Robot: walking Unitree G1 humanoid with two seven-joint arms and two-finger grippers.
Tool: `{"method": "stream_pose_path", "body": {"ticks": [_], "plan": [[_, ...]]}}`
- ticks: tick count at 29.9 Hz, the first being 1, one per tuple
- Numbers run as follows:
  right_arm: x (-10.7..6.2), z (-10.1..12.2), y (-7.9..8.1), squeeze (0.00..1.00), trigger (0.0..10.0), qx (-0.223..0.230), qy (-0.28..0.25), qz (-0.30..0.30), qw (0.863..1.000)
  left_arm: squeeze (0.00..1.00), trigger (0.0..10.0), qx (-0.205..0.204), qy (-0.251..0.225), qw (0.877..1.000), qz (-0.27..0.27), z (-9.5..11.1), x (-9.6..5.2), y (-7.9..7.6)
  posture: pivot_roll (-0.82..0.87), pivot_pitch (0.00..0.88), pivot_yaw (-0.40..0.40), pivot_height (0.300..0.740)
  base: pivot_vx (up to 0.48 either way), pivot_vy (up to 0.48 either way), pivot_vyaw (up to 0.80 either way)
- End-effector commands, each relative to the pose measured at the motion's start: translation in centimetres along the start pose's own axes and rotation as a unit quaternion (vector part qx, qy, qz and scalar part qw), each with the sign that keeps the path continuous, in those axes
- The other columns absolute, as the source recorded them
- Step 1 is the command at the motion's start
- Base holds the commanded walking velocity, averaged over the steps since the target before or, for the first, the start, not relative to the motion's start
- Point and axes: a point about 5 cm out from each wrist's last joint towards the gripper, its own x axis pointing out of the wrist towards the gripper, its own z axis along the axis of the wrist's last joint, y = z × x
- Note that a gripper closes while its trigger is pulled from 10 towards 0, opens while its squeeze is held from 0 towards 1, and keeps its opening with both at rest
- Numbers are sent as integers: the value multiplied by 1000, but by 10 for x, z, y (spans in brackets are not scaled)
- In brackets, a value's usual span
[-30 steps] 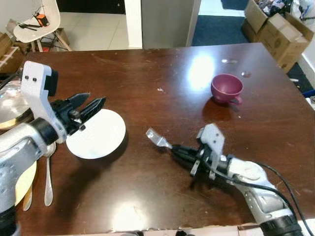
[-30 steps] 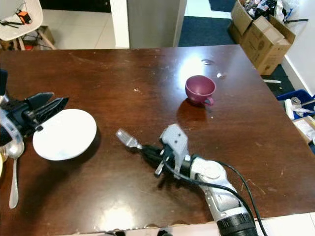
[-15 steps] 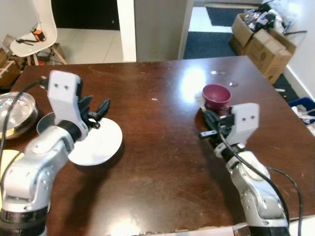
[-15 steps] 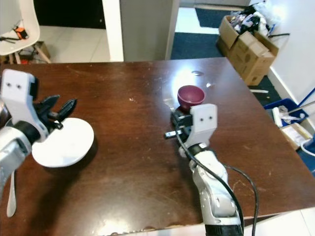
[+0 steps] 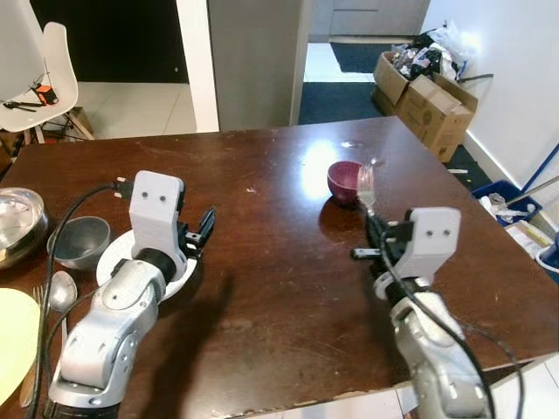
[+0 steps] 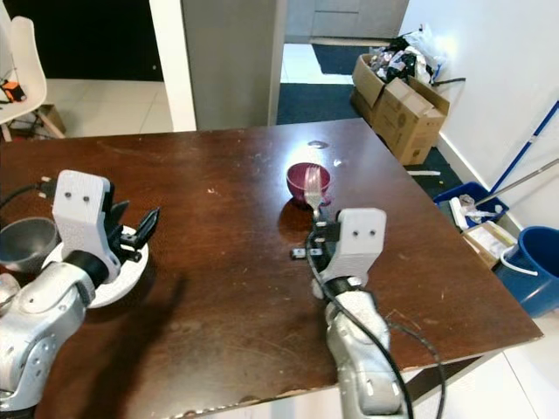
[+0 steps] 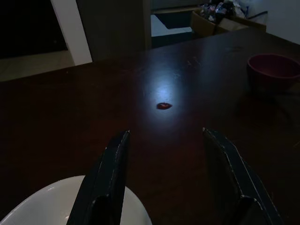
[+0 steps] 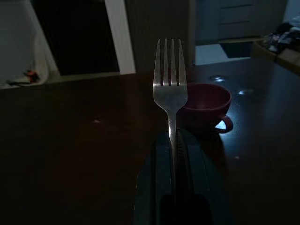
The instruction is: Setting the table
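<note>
My right gripper (image 5: 374, 229) is shut on the handle of a silver fork (image 8: 170, 89), held above the dark wooden table with its tines pointing forward. Just beyond the fork stands a maroon cup (image 5: 346, 180). At the table's left side my left gripper (image 5: 203, 232) hovers open and holds nothing; its fingers (image 7: 110, 174) reach past the far rim of a white plate (image 5: 115, 262). My left forearm covers much of that plate. The cup (image 7: 274, 70) also lies far ahead of the left gripper.
A grey bowl (image 5: 79, 241), a steel bowl (image 5: 12, 223), a spoon (image 5: 60, 293) and a yellow plate (image 5: 12, 335) sit at the table's left edge. Cardboard boxes (image 5: 426, 87) stand on the floor beyond the right corner, a white chair (image 5: 39, 54) far left.
The camera has pulled back and risen. My right gripper has swung the fork from low near the table's middle to level by the cup. The left gripper stays by the plate.
</note>
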Motion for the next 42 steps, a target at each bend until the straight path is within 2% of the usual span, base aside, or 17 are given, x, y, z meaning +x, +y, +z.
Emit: {"method": "stream_pose_path", "body": {"ticks": [1, 4, 6, 11, 13, 14, 16, 20, 24, 27, 30, 31, 32, 35, 37, 40, 42], "plan": [[-1, -2, -4, 0, 10000, -15, 0, -17, 1000, 0, 10000, 12, 2, 1000, 11, -3, 2, 3, -88, 0, 76, 740, 0, 0, 0], [0, -3, -6, 0, 10000, -25, 0, -22, 999, 0, 10000, 14, 0, 1000, 11, -3, 4, 3, -78, 0, 76, 740, 0, 0, 0], [0, 4, -5, 0, 10000, -11, -13, -27, 999, 0, 10000, 15, -5, 1000, 12, -2, 4, 4, -81, 0, 76, 740, 0, 0, 0], [-2, -9, -8, 0, 10000, -34, 10, -32, 999, 0, 10000, 17, -8, 1000, 11, -1, 5, 2, -76, 0, 75, 740, 0, 0, 0], [-2, -2, -6, 0, 10000, -14, -6, -33, 999, 0, 10000, 17, -11, 1000, 10, -1, 5, 2, -86, 0, 75, 740, 0, 0, 0], [-4, -13, -10, 0, 10000, -33, 14, -39, 999, 0, 10000, 21, -8, 1000, 6, -4, 4, 1, -78, 0, 76, 740, 0, 0, 0], [-6, -16, -11, 0, 10000, -35, 18, -41, 998, 0, 10000, 26, -6, 1000, 2, -6, 3, -1, -75, 0, 77, 740, 0, 0, 0], [-4, -10, -9, 0, 10000, -24, 3, -42, 999, 0, 10000, 25, -8, 1000, -1, -6, 3, 0, -88, 0, 84, 740, 0, 0, 0], [-2, -5, -10, 0, 10000, -42, -13, -45, 998, 0, 10000, 19, 0, 1000, 5, -11, 3, 2, -87, 0, 87, 740, 0, 0, 0], [-2, -3, -8, 0, 10000, -50, -19, -35, 998, 0, 10000, 32, 0, 999, 13, -14, 2, 7, -92, 0, 89, 740, 0, 0, 0], [-6, -4, -3, 0, 10000, -55, -14, -12, 998, 0, 10000, 42, -8, 998, 41, -18, -10, 22, -95, 0, 84, 740, 0, 0, 0], [-6, -4, -3, 0, 10000, -55, -14, -12, 998, 0, 10000, 42, -8, 998, 41, -18, -10, 22, -95, 0, 84, 740, 0, 0, 0], [-8, -4, -2, 0, 10000, -60, -11, -1, 998, 0, 10000, 43, -19, 997, 58, -17, -20, 33, -89, 0, 73, 740, 0, 0, 0], [-8, -3, -2, 0, 10000, -61, -12, 5, 998, 0, 10000, 39, -29, 996, 77, -12, -26, 42, -73, 0, 59, 740, 0, 0, 0], [-8, 0, -2, 0, 10000, -61, -15, 8, 998, 0, 10000, 30, -34, 995, 92, -8, -27, 48, -73, 0, 59, 740, 0, 0, 0], [-3, 5, -3, 0, 10000, -59, -24, 11, 998, 0, 10000, -6, -37, 988, 148, -7, -25, 72, -57, 0, 41, 740, 0, 0, 0], [-1, 6, -3, 0, 10000, -58, -25, 11, 998, 0, 10000, -3, -35, 988, 151, -10, -22, 73, -55, 0, 36, 740, 0, 0, 0]]}}
